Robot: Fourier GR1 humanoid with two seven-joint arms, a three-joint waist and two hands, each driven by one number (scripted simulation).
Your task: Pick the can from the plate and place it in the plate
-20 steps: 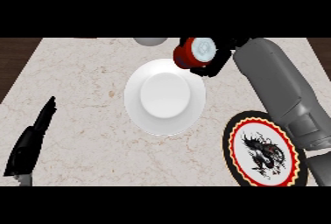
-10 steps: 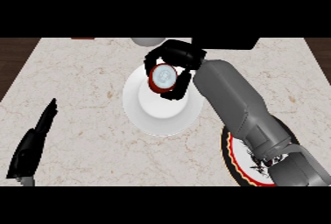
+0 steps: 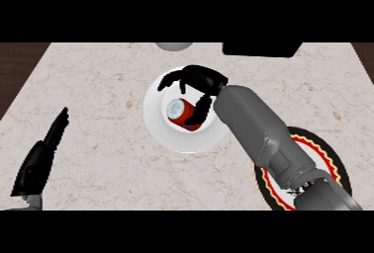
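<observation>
A red can (image 3: 182, 113) with a silver top lies tilted in the middle of the white plate (image 3: 164, 136). My right hand (image 3: 199, 80) hovers just behind and above it. Its fingers arch over the can with white plate showing in between, and the thumb hangs down by the can's right side. The right forearm runs in from the lower right. My left hand (image 3: 40, 158) rests open at the lower left, fingers straight and pointing away, far from the plate.
A black plate (image 3: 330, 163) with a red and yellow rim sits at the lower right, mostly hidden by my right forearm. A grey round object (image 3: 174, 46) and a black box (image 3: 261, 48) stand at the counter's far edge.
My right hand carried the can from near the plate's far edge down onto the middle of the white plate, and its fingers have spread off the can. The left hand has stayed still.
</observation>
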